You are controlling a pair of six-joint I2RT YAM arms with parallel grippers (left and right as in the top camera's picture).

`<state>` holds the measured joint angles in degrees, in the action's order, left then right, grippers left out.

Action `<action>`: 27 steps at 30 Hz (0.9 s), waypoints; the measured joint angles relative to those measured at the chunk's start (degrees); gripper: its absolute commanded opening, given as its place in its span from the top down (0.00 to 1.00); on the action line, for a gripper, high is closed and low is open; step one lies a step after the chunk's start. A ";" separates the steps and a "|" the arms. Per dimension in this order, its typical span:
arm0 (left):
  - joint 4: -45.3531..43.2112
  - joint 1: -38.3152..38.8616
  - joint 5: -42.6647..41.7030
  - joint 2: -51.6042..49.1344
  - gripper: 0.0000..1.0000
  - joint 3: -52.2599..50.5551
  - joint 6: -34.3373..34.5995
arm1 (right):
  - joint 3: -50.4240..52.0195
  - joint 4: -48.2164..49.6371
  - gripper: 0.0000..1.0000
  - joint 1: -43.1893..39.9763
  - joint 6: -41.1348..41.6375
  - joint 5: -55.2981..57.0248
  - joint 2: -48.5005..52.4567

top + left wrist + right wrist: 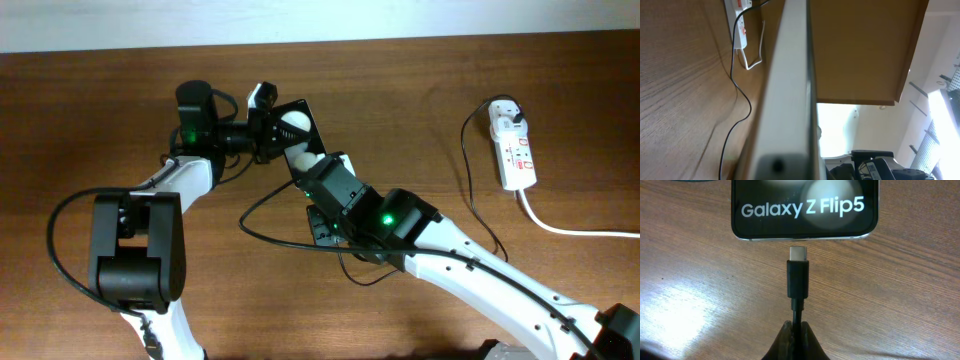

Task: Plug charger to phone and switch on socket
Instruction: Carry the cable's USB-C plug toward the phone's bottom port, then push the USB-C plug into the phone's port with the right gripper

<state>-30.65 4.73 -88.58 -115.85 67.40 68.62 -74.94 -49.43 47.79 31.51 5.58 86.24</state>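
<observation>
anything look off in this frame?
Nothing damaged or spilled. The USB-C plug, pinched in the right claw, sits lined up just short of the Galaxy Z Flip5 phone, not yet inserted. The left claw grips the phone from the other side.

Bare bench (890, 290) flanks the charger (798, 275) plug, a sliver short of the phone (802, 210); right of the phone, open bench reaches the socket (515, 150) (charger cable alongside).

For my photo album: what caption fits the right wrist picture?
Right gripper pinches the charger, its plug tip aligned just short of the phone's bottom edge.
</observation>
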 measured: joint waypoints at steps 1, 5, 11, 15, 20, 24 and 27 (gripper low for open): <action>0.00 0.00 0.00 0.00 1.00 0.00 0.00 | 0.00 0.00 0.96 0.00 0.00 0.00 0.00; 0.00 0.00 0.00 0.00 1.00 0.00 1.46 | 0.00 0.02 0.96 0.00 0.09 0.00 0.00; 0.02 0.00 0.00 0.00 1.00 0.00 2.19 | 0.00 0.04 0.96 0.00 0.24 0.00 0.00; 0.00 0.00 0.00 0.00 1.00 0.00 2.38 | 0.00 0.22 0.96 0.00 0.24 0.00 0.00; 0.02 0.00 0.00 0.00 1.00 0.00 2.40 | 0.00 1.11 0.96 0.00 0.28 0.00 0.00; 0.00 0.00 0.00 0.00 1.00 0.00 2.40 | 0.00 0.66 0.96 0.00 0.24 0.00 0.22; 0.00 0.00 0.00 0.00 1.00 0.00 2.38 | 0.02 -0.07 0.96 0.00 0.31 0.00 0.63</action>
<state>-30.65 4.73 -88.58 -115.85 67.40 71.00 -74.91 -49.50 47.79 31.81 5.58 86.87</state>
